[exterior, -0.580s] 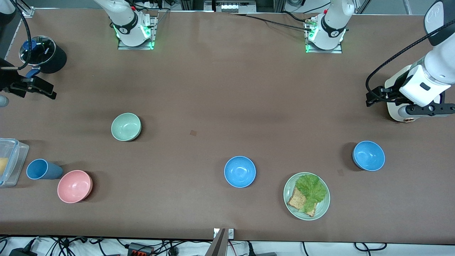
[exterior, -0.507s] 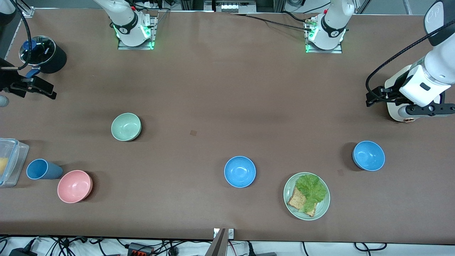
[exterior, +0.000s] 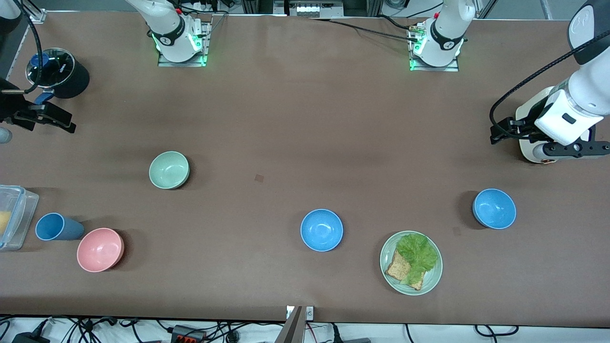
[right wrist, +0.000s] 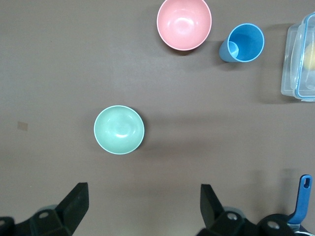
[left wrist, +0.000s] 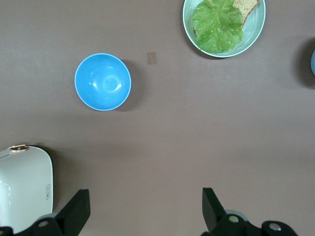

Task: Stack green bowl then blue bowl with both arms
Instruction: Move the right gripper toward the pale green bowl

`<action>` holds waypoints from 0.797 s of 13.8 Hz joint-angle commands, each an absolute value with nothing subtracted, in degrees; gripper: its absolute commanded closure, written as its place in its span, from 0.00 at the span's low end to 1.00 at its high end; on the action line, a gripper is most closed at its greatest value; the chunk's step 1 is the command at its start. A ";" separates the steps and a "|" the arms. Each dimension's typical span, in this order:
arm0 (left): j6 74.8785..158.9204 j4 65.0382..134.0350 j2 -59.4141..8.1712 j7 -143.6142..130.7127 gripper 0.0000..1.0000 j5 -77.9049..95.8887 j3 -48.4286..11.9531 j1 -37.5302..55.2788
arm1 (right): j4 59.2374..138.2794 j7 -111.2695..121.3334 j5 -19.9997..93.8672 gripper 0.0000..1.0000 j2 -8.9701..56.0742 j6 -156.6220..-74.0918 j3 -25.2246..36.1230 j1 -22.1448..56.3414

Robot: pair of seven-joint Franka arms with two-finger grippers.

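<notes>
The green bowl [exterior: 169,170] sits upright toward the right arm's end of the table and also shows in the right wrist view [right wrist: 119,130]. Two blue bowls stand on the table: one [exterior: 321,230] near the middle and one [exterior: 494,208] toward the left arm's end, which the left wrist view [left wrist: 103,81] also shows. My left gripper [exterior: 507,131] is open and empty [left wrist: 145,214], up in the air beside a white appliance. My right gripper [exterior: 47,119] is open and empty [right wrist: 142,211], up in the air beside a dark pot.
A pale-green plate [exterior: 431,281] with lettuce and bread lies beside the middle blue bowl. A pink bowl [exterior: 100,249], a blue tumbler [exterior: 53,226] and a clear container [exterior: 12,216] sit at the right arm's end. There are also a dark pot [exterior: 59,71] and a white appliance [exterior: 530,143].
The left arm's hand has shifted very slightly. The right arm and all the bowls have not moved.
</notes>
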State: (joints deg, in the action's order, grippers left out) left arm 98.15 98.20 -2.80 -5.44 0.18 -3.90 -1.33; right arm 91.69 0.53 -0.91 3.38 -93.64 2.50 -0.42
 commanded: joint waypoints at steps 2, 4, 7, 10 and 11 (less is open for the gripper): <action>97.56 96.33 -3.69 -4.31 0.00 1.14 -3.52 -1.23 | 93.43 1.23 -1.76 0.00 10.87 -99.73 1.49 -1.23; 97.47 96.33 -3.69 -4.31 0.00 1.14 -3.52 -1.23 | 93.43 1.32 -1.93 0.00 15.71 -103.87 1.58 -1.06; 97.47 96.33 -3.69 -4.31 0.00 1.14 -3.52 -1.23 | 93.51 1.32 -1.85 0.00 22.83 -105.47 1.32 -1.05; 97.47 96.33 -3.69 -4.31 0.00 1.14 -3.52 -1.23 | 94.83 1.32 -0.88 0.00 26.62 -105.64 0.10 -0.88; 97.47 96.33 -3.69 -4.31 0.00 1.14 -3.52 -1.23 | 95.44 1.32 -0.79 0.00 27.15 -105.64 -0.09 -0.53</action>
State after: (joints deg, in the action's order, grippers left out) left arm 98.15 97.98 -2.84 -5.44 0.18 -3.90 -1.33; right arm 94.53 0.68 -0.97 27.14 -105.74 1.29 -0.39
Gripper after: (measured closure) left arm 0.000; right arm 0.000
